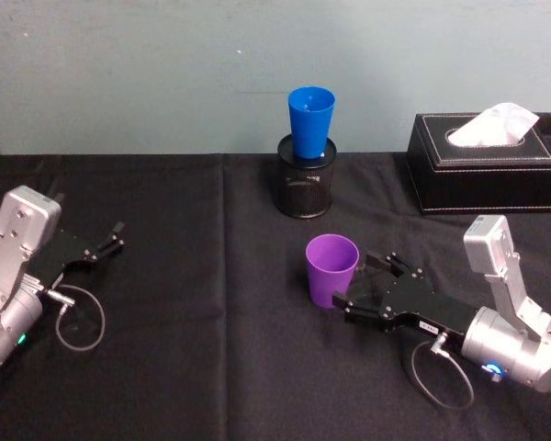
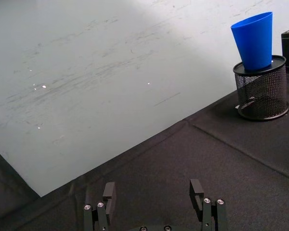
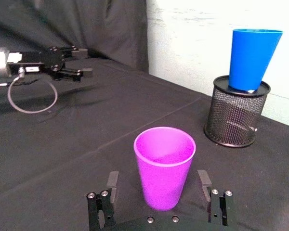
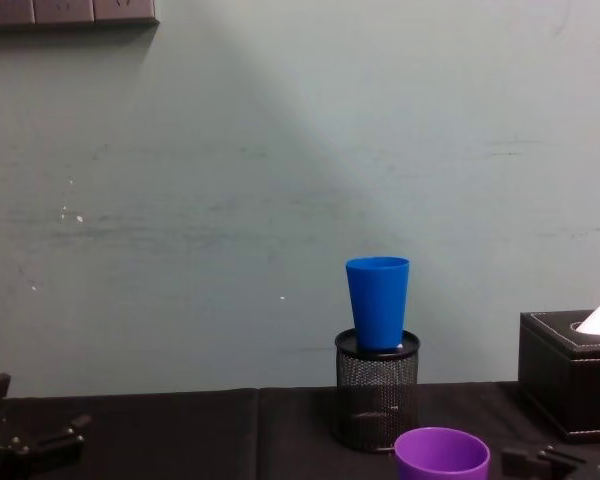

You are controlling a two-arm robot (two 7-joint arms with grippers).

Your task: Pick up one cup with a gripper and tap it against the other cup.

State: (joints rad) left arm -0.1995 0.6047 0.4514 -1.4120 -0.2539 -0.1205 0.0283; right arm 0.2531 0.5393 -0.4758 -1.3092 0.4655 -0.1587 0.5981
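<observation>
Well, in the head view the right gripper (image 1: 356, 283) lies low on the black tabletop (image 1: 193, 349), jaws spread either side of the smooth purple plastic tumbler (image 1: 331, 266); the left gripper (image 1: 106, 242) rests idle at the left, jaws also apart. The right wrist view shows gaps both sides (neither jaw touching yet), so centre, close gently, lift, and tap lightly: the bright blue tapered tumbler (image 3: 253, 57) perches on an upturned black wire-mesh pot (image 3: 235, 115).

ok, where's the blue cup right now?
Head view: the blue cup stands upright on top of the upturned black mesh pot at back centre, left of the tissue box and behind the purple cup.
</observation>
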